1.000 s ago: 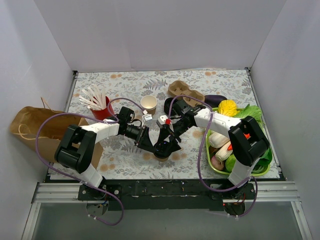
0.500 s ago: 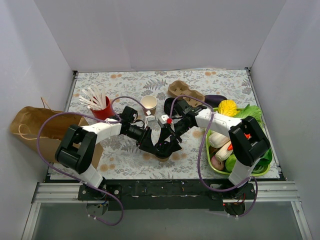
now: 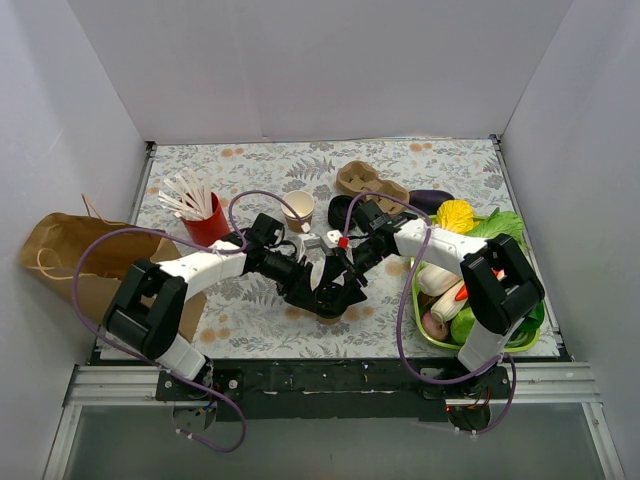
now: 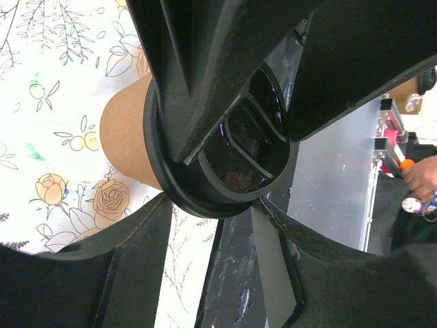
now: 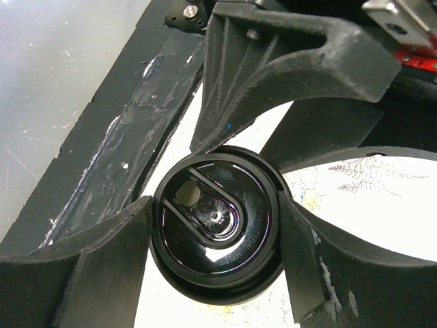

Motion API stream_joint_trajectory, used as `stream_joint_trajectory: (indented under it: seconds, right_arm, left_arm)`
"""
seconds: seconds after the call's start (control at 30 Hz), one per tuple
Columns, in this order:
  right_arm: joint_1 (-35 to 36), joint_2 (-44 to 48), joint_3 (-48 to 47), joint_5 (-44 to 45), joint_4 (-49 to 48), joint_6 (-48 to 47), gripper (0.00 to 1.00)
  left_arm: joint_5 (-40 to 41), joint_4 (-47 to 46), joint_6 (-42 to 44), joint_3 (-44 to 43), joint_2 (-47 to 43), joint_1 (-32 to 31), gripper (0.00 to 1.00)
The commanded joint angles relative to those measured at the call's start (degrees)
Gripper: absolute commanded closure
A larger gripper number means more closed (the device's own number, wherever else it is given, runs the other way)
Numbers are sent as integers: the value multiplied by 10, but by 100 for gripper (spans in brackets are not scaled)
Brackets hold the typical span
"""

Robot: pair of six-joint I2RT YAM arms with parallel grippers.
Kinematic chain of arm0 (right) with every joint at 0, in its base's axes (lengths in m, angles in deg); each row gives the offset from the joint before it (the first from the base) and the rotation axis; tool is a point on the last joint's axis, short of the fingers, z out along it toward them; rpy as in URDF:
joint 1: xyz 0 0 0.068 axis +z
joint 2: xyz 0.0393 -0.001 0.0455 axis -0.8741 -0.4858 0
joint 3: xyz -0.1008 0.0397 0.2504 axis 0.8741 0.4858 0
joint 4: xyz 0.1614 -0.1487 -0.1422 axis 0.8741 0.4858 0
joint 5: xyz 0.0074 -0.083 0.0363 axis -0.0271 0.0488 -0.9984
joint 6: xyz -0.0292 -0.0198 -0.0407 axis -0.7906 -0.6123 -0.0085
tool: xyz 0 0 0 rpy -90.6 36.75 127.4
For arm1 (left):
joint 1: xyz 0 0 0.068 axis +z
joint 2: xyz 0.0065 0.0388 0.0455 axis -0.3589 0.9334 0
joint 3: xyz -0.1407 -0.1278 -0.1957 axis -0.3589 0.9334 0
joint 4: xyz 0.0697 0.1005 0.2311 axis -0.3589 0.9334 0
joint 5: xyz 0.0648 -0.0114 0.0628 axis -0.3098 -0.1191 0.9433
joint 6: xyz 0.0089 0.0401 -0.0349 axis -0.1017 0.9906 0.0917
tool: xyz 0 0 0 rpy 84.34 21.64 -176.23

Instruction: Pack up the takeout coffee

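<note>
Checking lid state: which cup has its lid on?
The brown cup between the left gripper and right gripper, wearing a black lid. The cream cup beyond stands open; the red cup holds white sticks.

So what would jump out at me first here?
The clinch mid-table: the right pincer grips one black-lidded coffee cup, the left pincer close beside it. Next, the red cup of white sticks at the back left, and the green tray of food on the right.

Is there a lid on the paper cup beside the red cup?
No: the paper cup stands open-mouthed, its tan inside visible from above.
</note>
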Motion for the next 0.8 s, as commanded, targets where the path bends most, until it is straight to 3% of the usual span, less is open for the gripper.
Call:
stream_joint_trajectory:
  seconds: [0.0, 0.1, 0.13, 0.17, 0.2, 0.3, 0.43, 0.77]
  right_arm:
    - [2, -55, 43, 185, 39, 25, 45]
    - [2, -55, 39, 184, 49, 18, 45]
    - [3, -56, 38, 185, 57, 14, 46]
    - [3, -56, 35, 185, 62, 12, 46]
    - [2, -57, 27, 184, 68, 4, 46]
    - [3, -60, 12, 188, 92, -7, 46]
    - [2, -63, -23, 200, 115, -23, 46]
    - [-11, -49, -65, 234, 162, -50, 50]
  left_arm:
    - [182, -43, 28, 4, 8, -39, 52]
    - [196, -24, 38, -4, 4, -39, 51]
    - [173, -10, 48, -9, -2, -38, 38]
    - [148, -3, 60, -13, -26, -36, 6]
    - [116, -3, 64, -20, -40, -35, 2]
    - [87, -17, 55, -39, -90, -35, 2]
    - [140, 37, 44, -125, -79, -31, 2]
    - [163, 95, 43, -231, -81, 42, 2]
